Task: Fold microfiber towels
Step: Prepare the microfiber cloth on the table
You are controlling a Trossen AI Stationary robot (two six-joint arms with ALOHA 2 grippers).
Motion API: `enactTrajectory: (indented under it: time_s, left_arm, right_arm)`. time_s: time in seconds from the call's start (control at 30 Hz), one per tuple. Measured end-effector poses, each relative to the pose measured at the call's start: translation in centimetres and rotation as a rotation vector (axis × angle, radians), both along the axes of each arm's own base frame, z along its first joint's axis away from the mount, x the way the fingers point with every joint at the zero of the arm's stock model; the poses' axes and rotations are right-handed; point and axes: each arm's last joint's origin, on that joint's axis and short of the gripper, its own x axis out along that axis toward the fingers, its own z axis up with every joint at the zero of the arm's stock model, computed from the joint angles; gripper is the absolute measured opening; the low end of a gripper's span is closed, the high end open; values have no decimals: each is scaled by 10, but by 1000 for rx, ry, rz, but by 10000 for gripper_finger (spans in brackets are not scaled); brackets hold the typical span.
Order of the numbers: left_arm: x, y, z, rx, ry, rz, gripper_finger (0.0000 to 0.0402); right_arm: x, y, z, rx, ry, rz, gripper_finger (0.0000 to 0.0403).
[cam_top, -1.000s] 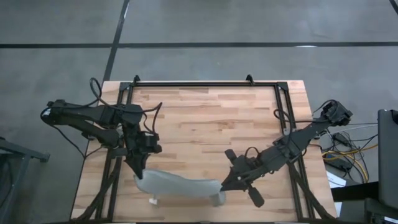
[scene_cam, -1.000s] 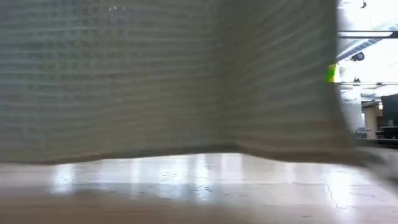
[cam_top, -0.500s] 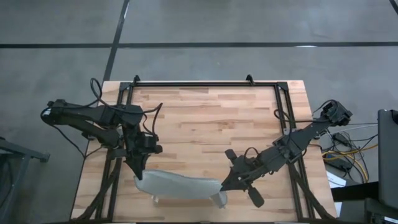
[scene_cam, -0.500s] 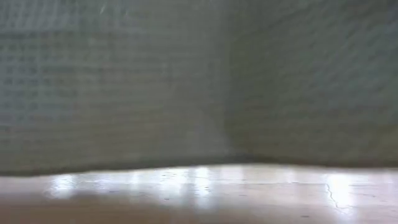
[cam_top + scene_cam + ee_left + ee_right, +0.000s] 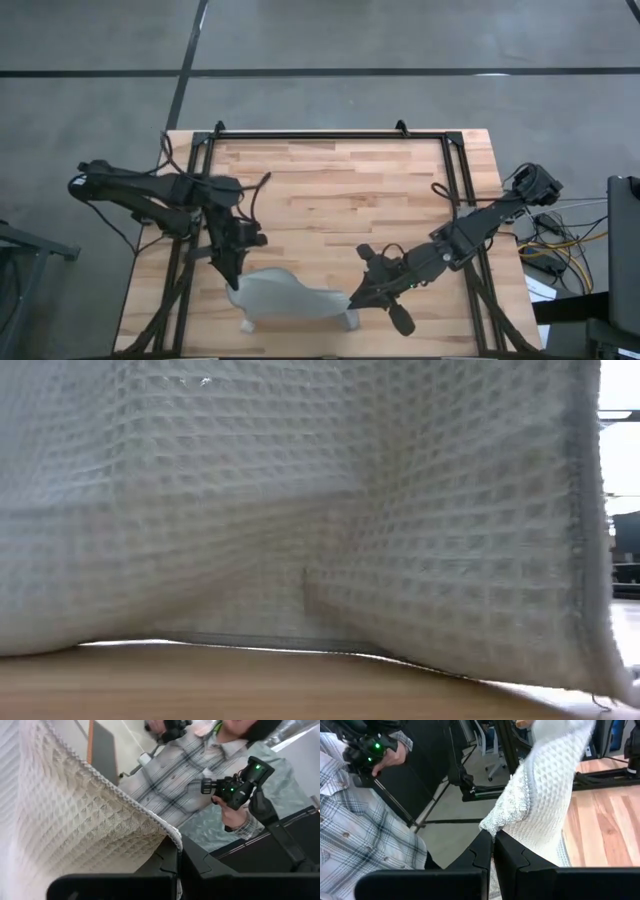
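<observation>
Grey-green towel (image 5: 288,297) hangs above the wooden table (image 5: 330,190) — left pincer (image 5: 233,287) and right pincer (image 5: 350,304) each clenching a corner.

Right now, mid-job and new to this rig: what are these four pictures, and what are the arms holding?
Two dark robot arms work at a wooden table. The overhead picture shows both. The left gripper and the right gripper are each shut on one end of the towel, lifting it near the table's front edge so it sags between them. The table-level picture is almost filled by the hanging towel. Each wrist picture looks past that arm's own fingers, pinched on a towel corner. Behind stands a person in a plaid shirt holding a handheld controller.
</observation>
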Motion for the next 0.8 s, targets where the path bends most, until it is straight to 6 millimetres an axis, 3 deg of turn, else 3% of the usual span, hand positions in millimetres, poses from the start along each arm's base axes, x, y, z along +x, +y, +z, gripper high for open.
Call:
enactTrajectory:
  time_s: [0.27,0.8]
  left_arm:
    - [6,-1,-45,-2,108,37,1]
    - [7,2,-44,-18,60,100,1]
  right_arm:
    - [4,2,-6,-11,16,-6,8]
    - [10,-8,-28,-49,106,-102,8]
